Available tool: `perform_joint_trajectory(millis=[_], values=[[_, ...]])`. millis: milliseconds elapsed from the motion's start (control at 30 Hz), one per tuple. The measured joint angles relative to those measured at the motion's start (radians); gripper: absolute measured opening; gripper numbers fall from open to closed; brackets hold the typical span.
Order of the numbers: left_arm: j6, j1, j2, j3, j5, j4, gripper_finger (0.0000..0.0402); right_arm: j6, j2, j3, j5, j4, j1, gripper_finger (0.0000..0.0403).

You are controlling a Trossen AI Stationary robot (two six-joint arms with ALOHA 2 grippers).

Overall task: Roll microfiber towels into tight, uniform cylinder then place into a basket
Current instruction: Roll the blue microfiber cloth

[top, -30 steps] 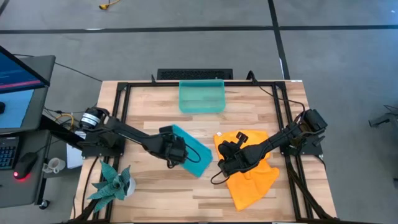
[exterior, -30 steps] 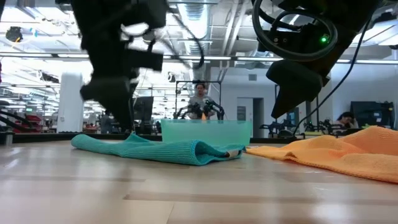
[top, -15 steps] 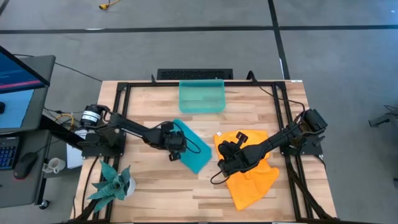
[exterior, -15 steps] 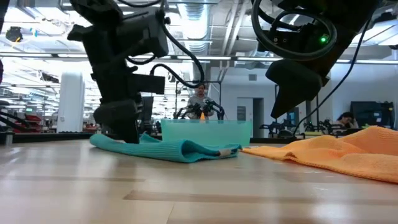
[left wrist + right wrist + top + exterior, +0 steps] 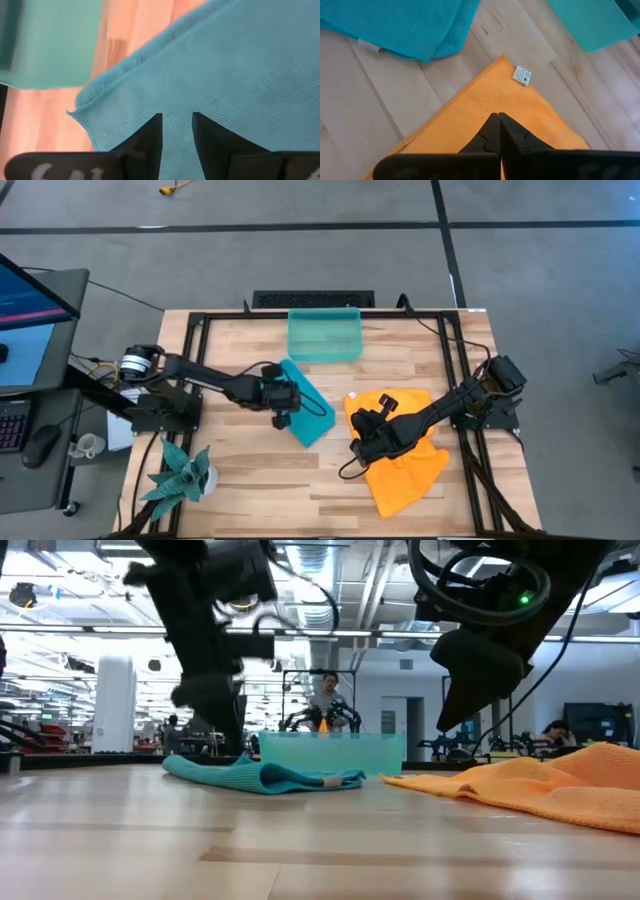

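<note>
The teal-blue towel (image 5: pixel 306 404) lies folded in a long band on the table, just in front of the translucent teal-green basket (image 5: pixel 324 334). It also shows in the low view (image 5: pixel 262 775). My left gripper (image 5: pixel 284 397) stands at the band's left edge, shut on the cloth (image 5: pixel 177 122). The orange towel (image 5: pixel 402 452) lies crumpled and spread at the table's right. My right gripper (image 5: pixel 364 436) is shut and hovers over the orange towel's left part (image 5: pixel 485 100). I see no touch there. My left gripper pinches cloth of the teal towel between its two fingers at the band's left edge (image 5: pixel 178 111), a little in from a corner (image 5: pixel 72 112). One layer or several, I cannot tell. The fingers slant down from the table's left. The towel rests on the table.
A teal spiky plant figure (image 5: pixel 180 474) stands at the near left corner. Black frame rails (image 5: pixel 196 345) run along the table's sides. A monitor and keyboard sit off the left edge. A person (image 5: pixel 322 700) shows in the room behind the basket.
My left gripper has moved toward the table's far edge, toward the basket, keeping its hold. The teal towel has slid along the table with it and now lies closer to the basket, still folded in a band.
</note>
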Motion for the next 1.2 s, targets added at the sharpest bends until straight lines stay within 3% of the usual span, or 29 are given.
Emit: perform_joint_trajectory(millis=[200,533,700,1200], values=[[-0.094,-0.139,-0.029,0.002,0.004,0.171,0.0098,0.007,0.000,0.000,-0.002,0.007,0.011,0.0015],[-0.129,-0.307,0.144,0.003,-0.135,0.510,0.0098,0.000,0.000,0.000,-0.005,0.047,0.023,0.0018],[-0.184,-0.320,0.188,0.002,-0.183,0.520,0.0098,0.000,0.000,0.000,-0.006,0.052,0.023,0.0015],[-0.350,-0.343,0.314,0.005,-0.146,0.494,0.0098,-0.003,0.000,0.000,-0.006,0.054,0.018,0.0016]])
